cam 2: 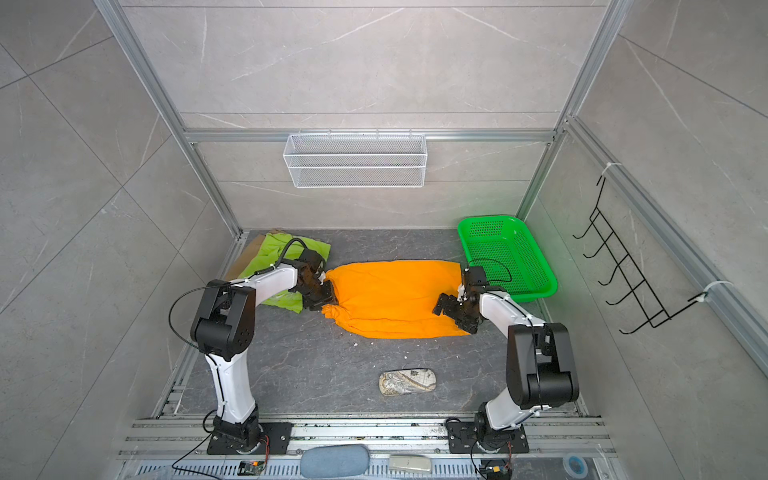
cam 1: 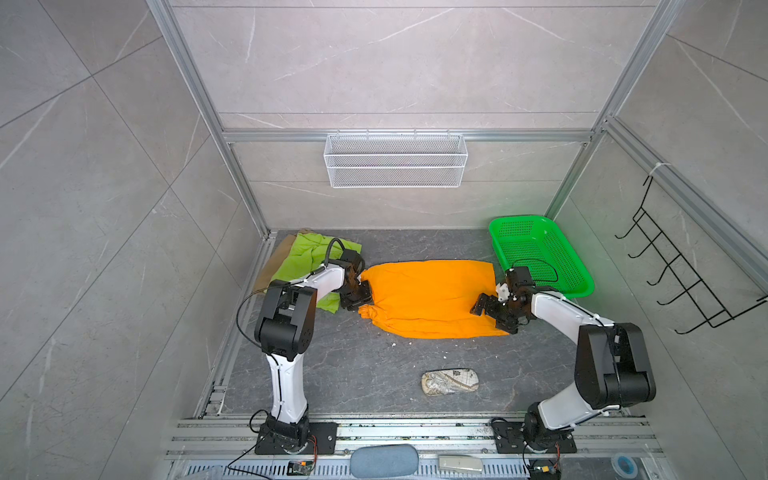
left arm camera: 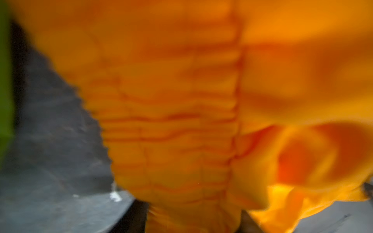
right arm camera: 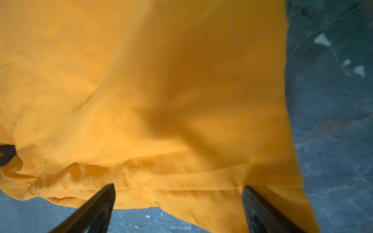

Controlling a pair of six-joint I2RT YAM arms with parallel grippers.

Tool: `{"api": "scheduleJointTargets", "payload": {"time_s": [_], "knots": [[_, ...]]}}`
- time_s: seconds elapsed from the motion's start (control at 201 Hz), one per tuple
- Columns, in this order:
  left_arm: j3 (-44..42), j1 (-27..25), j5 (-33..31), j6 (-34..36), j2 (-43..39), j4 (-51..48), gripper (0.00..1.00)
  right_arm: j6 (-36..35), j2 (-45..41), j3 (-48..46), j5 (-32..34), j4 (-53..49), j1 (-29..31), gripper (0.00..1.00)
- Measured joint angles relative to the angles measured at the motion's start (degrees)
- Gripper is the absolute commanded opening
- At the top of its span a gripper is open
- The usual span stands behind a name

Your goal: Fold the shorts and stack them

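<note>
Dark grey marbled tabletop (cam 1: 353, 374) inside a grey-tiled, aluminium-framed cell.

- Bright orange cloth shorts (cam 1: 432, 297) (cam 2: 395, 297) are laid out across the middle. The gathered elastic waistband is at the left and the leg hems at the right.
- Lime green cloth shorts (cam 1: 307, 257) are noted at the rear left corner, lying on tan cloth shorts (cam 1: 272, 266), of which only the edges show.
- Green perforated plastic basket (cam 1: 540, 249) at the rear right. Small patterned beige pouch (cam 1: 450, 381) near the front. Neither is touched.
- Left hand (cam 1: 363, 296) is set at the waistband end. In its wrist view the ruched orange band (left arm camera: 171, 121) is seen running down between the jaws. Through the blur it cannot be told whether a firm pinch has been made.
- Right hand (cam 1: 494, 316) (right arm camera: 177, 186) is spread wide, with both fingers (right arm camera: 96, 205) lowered at the hem edge of the orange cloth. Nothing is gripped.

Step judged: grasping for the fold of the orange pair, the last of the three to be handled, going by the two already piled.

Next move, as judged: the right hand must be closed on the hem, all layers taken together. One end should then be lifted and carried over the other with edges kept matched, so the soft cloth is not dragged or bunched. Afterwards the folded pair would need placing on the rear left pile.
</note>
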Motion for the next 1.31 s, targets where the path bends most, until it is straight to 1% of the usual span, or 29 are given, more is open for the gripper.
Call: {"api": "scheduleJointTargets", "payload": {"time_s": [0.065,0.234,0.319,0.379,0.473,0.563,0.707,0.837,0.912,0.961,1.016,1.111,1.201,1.275,1.305], "knots": [[0.00,-0.04,0.09,0.33,-0.31,0.11,0.00,0.00,0.37,0.00,0.02,0.02,0.00,0.99],[0.85,-0.15,-1.09,1.84,-0.63,-1.40,0.00,0.02,0.98,0.00,0.02,0.04,0.00,0.99],[3.48,-0.33,-3.21,3.32,-0.63,-5.66,0.00,0.04,0.98,-0.13,0.00,0.37,0.00,0.99],[6.88,-0.39,-5.60,4.92,-0.68,-9.99,0.00,0.11,0.98,-0.28,0.00,0.48,0.00,0.99],[14.51,-0.57,-10.69,7.69,-0.83,-17.14,0.00,0.31,1.40,-0.57,0.00,0.96,0.13,0.99],[23.58,-0.96,-14.95,10.29,-1.36,-23.89,0.00,1.11,2.67,-0.66,0.09,2.08,1.44,0.99],[39.19,-3.26,-22.40,13.14,-1.18,-34.71,0.00,3.32,4.11,0.00,0.87,4.74,8.20,0.99],[54.51,-9.05,-26.03,13.40,2.08,-43.85,0.00,5.95,6.38,2.12,0.79,7.23,14.56,0.99],[63.25,-13.90,-26.56,12.90,6.51,-47.43,0.09,7.21,7.43,2.95,-0.09,8.72,16.37,0.99],[66.84,-16.81,-26.36,12.37,9.38,-48.48,0.20,7.89,7.61,2.99,-0.63,9.40,16.70,0.99],[68.96,-19.87,-24.65,11.45,12.83,-48.89,0.25,8.28,7.61,2.99,-0.90,9.55,16.65,0.99],[68.76,-24.11,-20.24,9.40,18.47,-48.33,0.33,8.72,7.54,2.86,-1.29,9.73,16.46,0.99],[66.49,-26.45,-14.49,7.50,22.84,-46.01,0.39,8.90,6.99,2.08,-1.57,10.27,16.22,0.99],[62.88,-27.19,-11.34,6.38,24.39,-43.56,0.49,9.14,5.84,0.83,-2.23,10.40,15.63,0.99],[61.13,-27.21,-10.64,6.05,24.39,-42.86,0.56,9.27,5.38,0.28,-2.45,10.38,15.34,0.99]]}}
